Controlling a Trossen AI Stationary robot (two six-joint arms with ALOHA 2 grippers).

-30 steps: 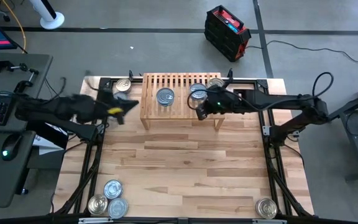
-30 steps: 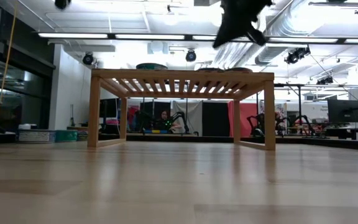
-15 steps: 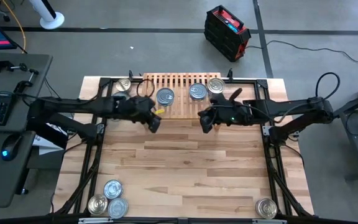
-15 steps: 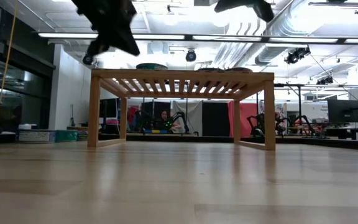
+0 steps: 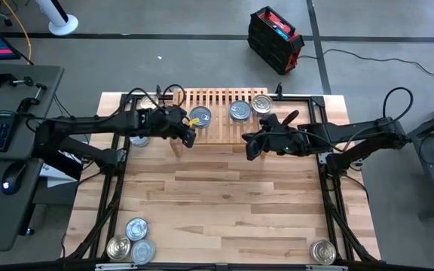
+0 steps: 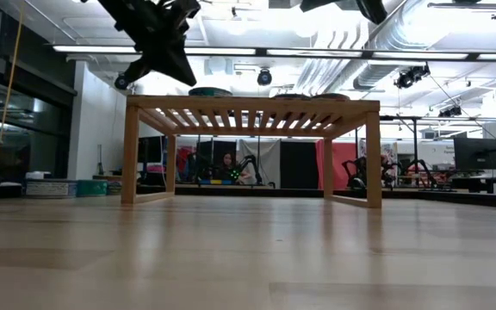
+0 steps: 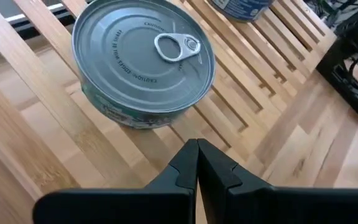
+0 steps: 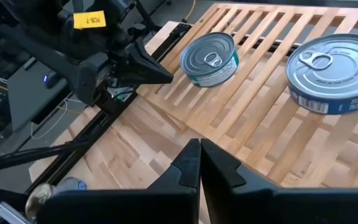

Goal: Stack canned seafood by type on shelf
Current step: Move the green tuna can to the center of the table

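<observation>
Just ahead of left claw [image 7: 197, 163], teal tin [image 7: 143, 62] on shelf [image 7: 241, 87]; both my claws closed, empty, right claw [image 8: 199, 163] clear.

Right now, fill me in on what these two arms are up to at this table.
Both arms hover by the wooden slatted shelf, neither holding anything. The left gripper, fingers shut, points at a teal-sided tin on the shelf's left part. The right gripper, also shut, hangs just off the shelf's front edge, facing a blue-sided tin. A third tin sits beside that one on the shelf. Four more tins wait at the table's near edge: three in the left corner, one in the right corner.
</observation>
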